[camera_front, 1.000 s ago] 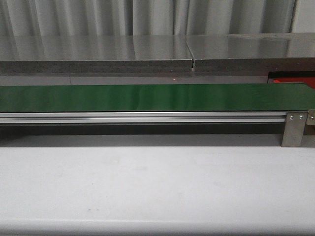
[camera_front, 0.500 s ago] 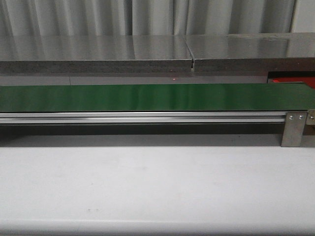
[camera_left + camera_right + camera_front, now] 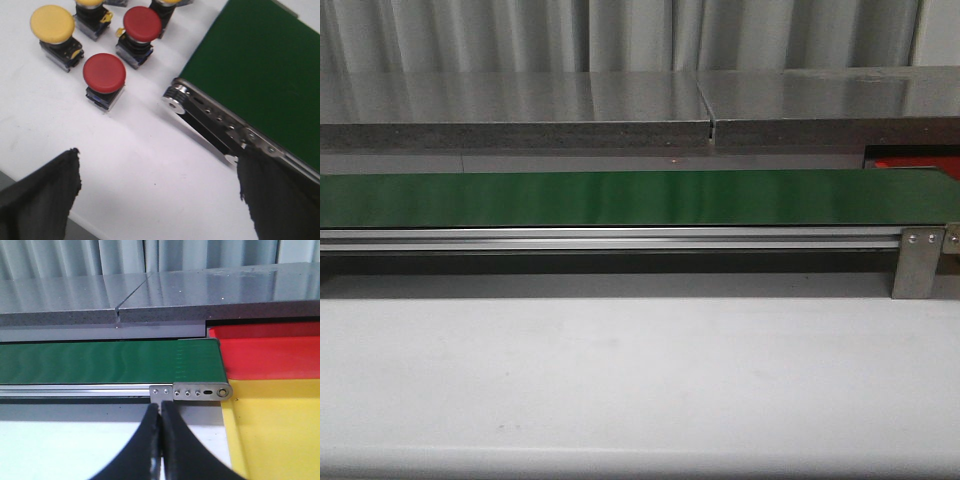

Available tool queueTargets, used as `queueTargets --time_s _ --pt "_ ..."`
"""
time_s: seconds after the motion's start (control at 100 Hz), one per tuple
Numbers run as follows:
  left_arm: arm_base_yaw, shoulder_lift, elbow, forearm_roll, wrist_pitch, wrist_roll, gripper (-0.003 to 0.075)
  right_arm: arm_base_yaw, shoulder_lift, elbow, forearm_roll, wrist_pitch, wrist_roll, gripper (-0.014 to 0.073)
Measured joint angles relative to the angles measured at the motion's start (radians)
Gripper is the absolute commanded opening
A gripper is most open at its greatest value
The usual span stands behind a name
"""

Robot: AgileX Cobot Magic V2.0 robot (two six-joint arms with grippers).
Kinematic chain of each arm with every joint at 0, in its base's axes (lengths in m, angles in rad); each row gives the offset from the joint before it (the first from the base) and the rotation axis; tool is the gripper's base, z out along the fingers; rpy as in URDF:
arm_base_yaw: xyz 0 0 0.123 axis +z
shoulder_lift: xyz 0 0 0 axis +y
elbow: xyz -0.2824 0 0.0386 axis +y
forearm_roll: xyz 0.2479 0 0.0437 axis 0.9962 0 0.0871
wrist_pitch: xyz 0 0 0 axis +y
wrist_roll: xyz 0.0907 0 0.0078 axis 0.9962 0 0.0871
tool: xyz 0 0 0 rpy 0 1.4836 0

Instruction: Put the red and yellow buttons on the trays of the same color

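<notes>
Red tray (image 3: 272, 352) sits past the belt end, yellow tray (image 3: 280, 430) right beside it, nearer the right arm. Buttons in a cluster on the white table (image 3: 125, 165) by the other belt end: two red buttons (image 3: 104, 73) (image 3: 142, 24), one yellow button (image 3: 52, 23), maybe 2 more cut off at the frame edge. Left gripper (image 3: 157, 200) hangs wide open above the table, nothing held. Right gripper (image 3: 161, 440) pinched closed, empty. Green belt (image 3: 620, 198) bare in front view.

Glossy green belt (image 3: 620, 198), brushed metal rail (image 3: 610, 238).
</notes>
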Motion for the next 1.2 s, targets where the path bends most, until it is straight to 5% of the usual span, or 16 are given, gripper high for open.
queueTargets --time_s 0.58,1.2 --pt "0.042 0.398 -0.240 -0.015 0.011 0.000 0.0564 0.000 0.000 0.000 0.000 0.000 0.000 -0.0066" --pt "0.058 0.524 -0.327 -0.015 0.043 -0.017 0.0564 0.000 0.000 0.000 0.000 0.000 0.000 -0.0066"
